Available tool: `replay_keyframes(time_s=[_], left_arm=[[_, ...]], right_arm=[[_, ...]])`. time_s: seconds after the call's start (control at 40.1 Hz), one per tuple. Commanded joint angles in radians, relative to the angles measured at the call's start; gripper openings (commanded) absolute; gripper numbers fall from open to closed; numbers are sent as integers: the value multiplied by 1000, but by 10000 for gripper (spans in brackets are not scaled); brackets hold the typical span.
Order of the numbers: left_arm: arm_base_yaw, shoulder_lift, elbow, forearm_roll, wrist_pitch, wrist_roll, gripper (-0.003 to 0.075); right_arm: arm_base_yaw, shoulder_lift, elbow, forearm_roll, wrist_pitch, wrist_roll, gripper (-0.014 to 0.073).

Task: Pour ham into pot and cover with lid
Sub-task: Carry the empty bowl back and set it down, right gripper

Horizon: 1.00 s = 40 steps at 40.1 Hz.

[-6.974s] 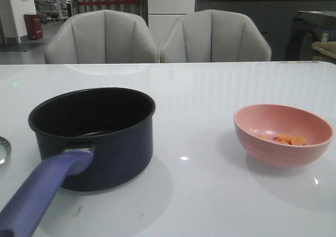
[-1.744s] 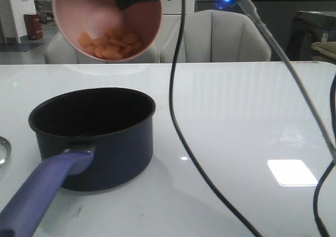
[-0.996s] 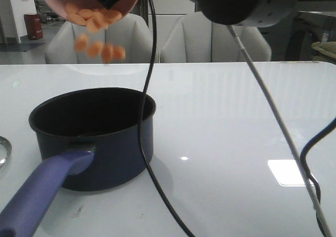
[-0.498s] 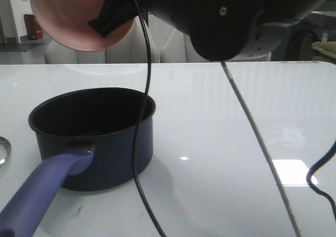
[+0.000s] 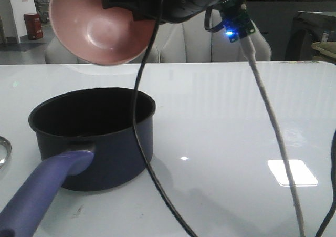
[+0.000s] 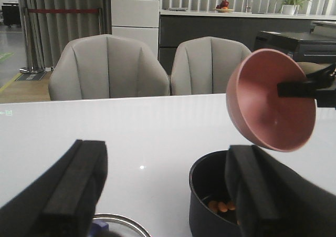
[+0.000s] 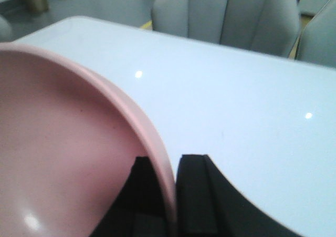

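- Half a second ago the bowl (image 5: 100, 24) showed its pink inside to the front camera; now its inside still faces that camera, and nothing lies in it (a second ago slices were dropping out of it).
- The right gripper (image 7: 170, 195) is clenched on the bowl's rim: in the right wrist view one black finger (image 7: 140, 187) sits inside the rim and the other outside it, with the pink wall pinched between them.
- The bowl hangs in the air, tilted, above the far side of the pot (image 5: 94, 134), well clear of the pot's rim.
- The ham (image 6: 220, 206) lies on the pot's black floor, below the bowl and the right gripper; only the left wrist view shows it, as a few orange bits partly hidden behind that arm's finger.
- The left gripper (image 6: 163, 195) is released, its two black fingers spread wide and nothing between them; the pot sits just beyond one finger.
- The lid (image 6: 113, 227) lies below the left gripper, only an arc of its steel rim showing between the fingers, with a bit of blue beside it; in the front view its edge peeks in at the frame's side, beside the pot's handle (image 5: 39, 192).
- No writing can be read in any view; a blue light glows on a small board on the right arm.
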Motion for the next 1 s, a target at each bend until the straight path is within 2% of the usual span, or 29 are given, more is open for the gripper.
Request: replay_keyframes(time_s=[0.0, 0.174, 0.448, 0.697, 0.847, 0.971], left_arm=[[-8, 12, -25, -8, -77, 0, 522], [-8, 12, -25, -8, -77, 0, 522], [-8, 12, -25, -8, -77, 0, 522], [-8, 12, -25, -8, -78, 0, 522], [-8, 12, -25, -8, -78, 0, 522], [-8, 12, -25, -8, -78, 0, 522]], right_arm=[[-56, -85, -36, 8, 130, 4, 139], [-195, -129, -36, 8, 419, 5, 139], [-472, -151, -36, 8, 700, 12, 139], [-680, -145, -36, -29, 802, 40, 139], [-737, -107, -36, -107, 864, 122, 139], [-752, -53, -36, -230, 896, 202, 139]])
